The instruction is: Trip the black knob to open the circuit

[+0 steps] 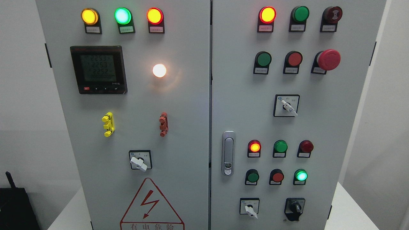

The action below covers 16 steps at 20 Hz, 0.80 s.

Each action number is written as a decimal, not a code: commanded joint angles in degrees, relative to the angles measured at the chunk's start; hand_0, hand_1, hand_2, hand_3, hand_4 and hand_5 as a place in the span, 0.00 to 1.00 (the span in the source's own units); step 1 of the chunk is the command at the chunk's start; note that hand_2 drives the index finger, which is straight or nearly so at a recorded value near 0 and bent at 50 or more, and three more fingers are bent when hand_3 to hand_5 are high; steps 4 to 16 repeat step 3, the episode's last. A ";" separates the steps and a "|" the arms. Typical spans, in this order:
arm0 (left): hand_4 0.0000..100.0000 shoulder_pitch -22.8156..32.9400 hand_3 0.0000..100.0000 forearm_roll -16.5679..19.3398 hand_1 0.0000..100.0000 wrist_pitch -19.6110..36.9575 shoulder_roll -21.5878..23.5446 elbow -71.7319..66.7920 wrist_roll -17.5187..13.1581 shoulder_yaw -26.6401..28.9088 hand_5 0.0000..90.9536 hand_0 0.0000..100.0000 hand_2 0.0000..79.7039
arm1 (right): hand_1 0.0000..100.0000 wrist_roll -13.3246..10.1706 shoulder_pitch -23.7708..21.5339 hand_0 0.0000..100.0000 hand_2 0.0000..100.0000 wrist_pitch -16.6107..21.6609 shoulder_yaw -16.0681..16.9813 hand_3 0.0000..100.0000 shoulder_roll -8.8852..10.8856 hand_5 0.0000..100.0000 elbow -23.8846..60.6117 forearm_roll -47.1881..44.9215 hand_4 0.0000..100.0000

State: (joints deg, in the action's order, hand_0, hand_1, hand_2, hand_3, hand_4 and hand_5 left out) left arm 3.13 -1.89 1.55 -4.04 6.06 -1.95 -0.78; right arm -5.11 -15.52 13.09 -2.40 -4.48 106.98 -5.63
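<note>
The black knob (pixel 295 208) sits at the lower right of the grey cabinet's right door (pixel 332 134), on a black plate; its handle points roughly straight up. A white rotary knob (pixel 250 210) is just to its left. Neither of my hands shows in the head view.
Indicator lamps and push buttons fill both doors; a red mushroom stop button (pixel 328 59) sticks out at the upper right. Two more white selector knobs (pixel 289 107) (pixel 138 164) protrude, as do the door latch (pixel 227 153) and the yellow (pixel 108 124) and red (pixel 163 124) terminals. A black device (pixel 16 207) stands lower left.
</note>
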 commanded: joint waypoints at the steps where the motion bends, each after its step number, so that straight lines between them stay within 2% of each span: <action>1: 0.00 -0.14 0.00 -0.14 0.39 0.12 0.00 0.01 0.01 0.07 0.00 0.12 0.00 | 0.02 0.36 0.23 0.00 0.00 0.62 -0.15 0.00 0.00 0.00 1.48 -0.25 0.00; 3: 0.00 -0.23 0.00 -0.14 0.39 0.12 0.00 0.01 0.01 0.07 0.00 0.12 0.00 | 0.02 1.15 0.23 0.00 0.00 0.62 -0.15 0.00 0.00 0.00 1.48 -0.25 0.00; 16: 0.00 -0.23 0.00 -0.14 0.39 0.12 0.00 0.01 0.01 0.07 0.00 0.12 0.00 | 0.02 1.15 0.23 0.00 0.00 0.62 -0.15 0.00 0.00 0.00 1.48 -0.25 0.00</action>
